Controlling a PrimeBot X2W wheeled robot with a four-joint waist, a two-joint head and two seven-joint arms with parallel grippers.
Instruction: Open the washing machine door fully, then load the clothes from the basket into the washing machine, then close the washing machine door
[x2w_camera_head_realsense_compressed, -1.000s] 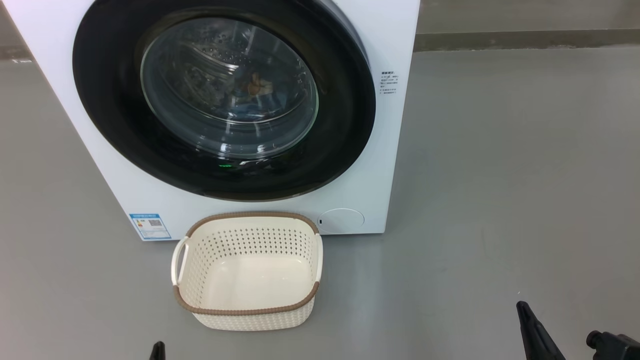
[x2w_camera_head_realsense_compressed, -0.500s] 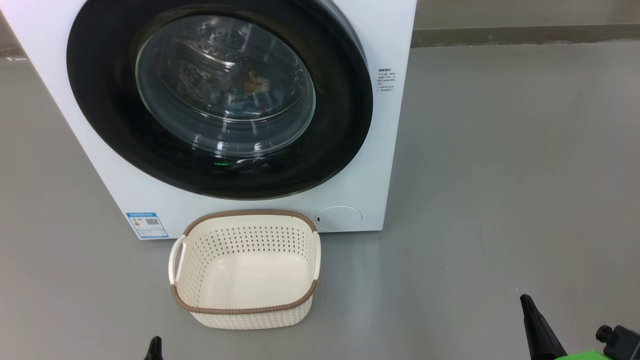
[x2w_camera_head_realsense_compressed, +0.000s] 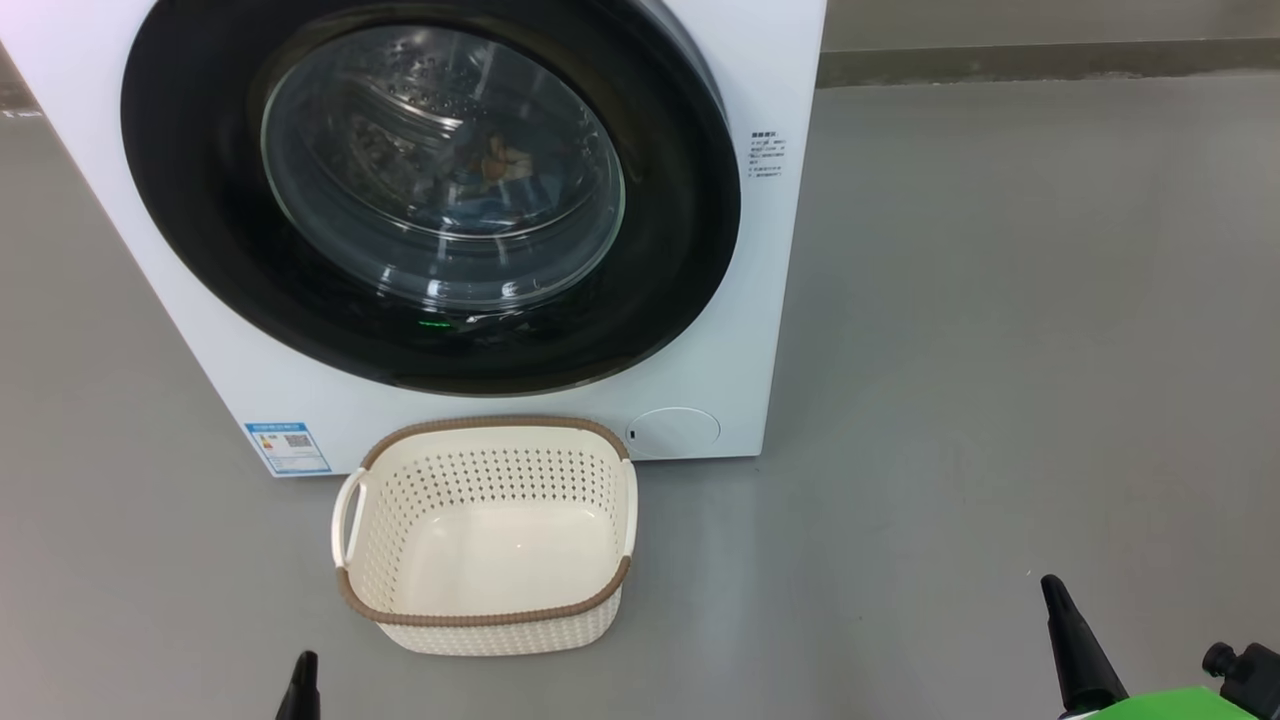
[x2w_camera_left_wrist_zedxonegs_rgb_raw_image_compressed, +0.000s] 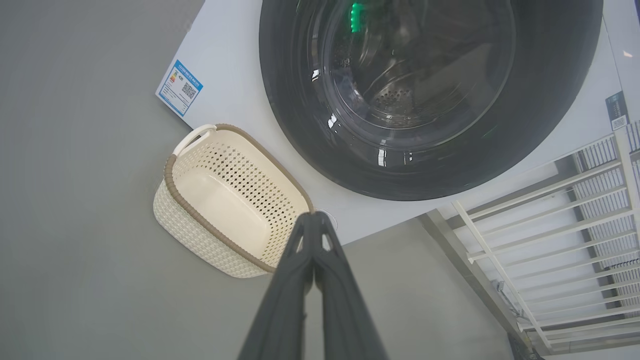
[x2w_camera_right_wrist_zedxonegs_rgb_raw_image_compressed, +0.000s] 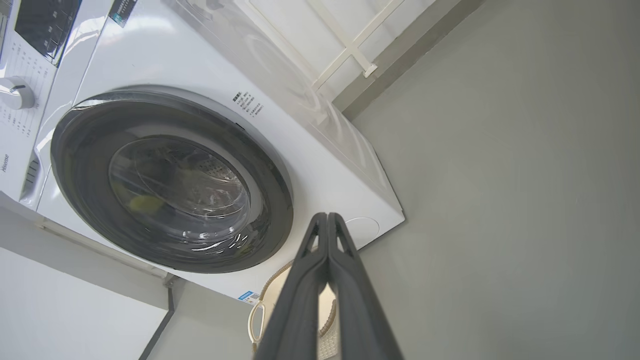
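Cream-white perforated plastic basket w/ brown rim sits on floor just in front of white washing machine, ahead of & between left gripper & right gripper. Both have jaws pressed together, holding nothing. Basket's long axis runs L-R. Round black-rimmed glass door closed.

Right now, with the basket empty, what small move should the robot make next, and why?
Probably just draw both arms back to rest. The washing machine door looks shut on the washing machine, the clothes show through its glass, the basket is empty, and the left end effector and right end effector are shut, holding nothing.
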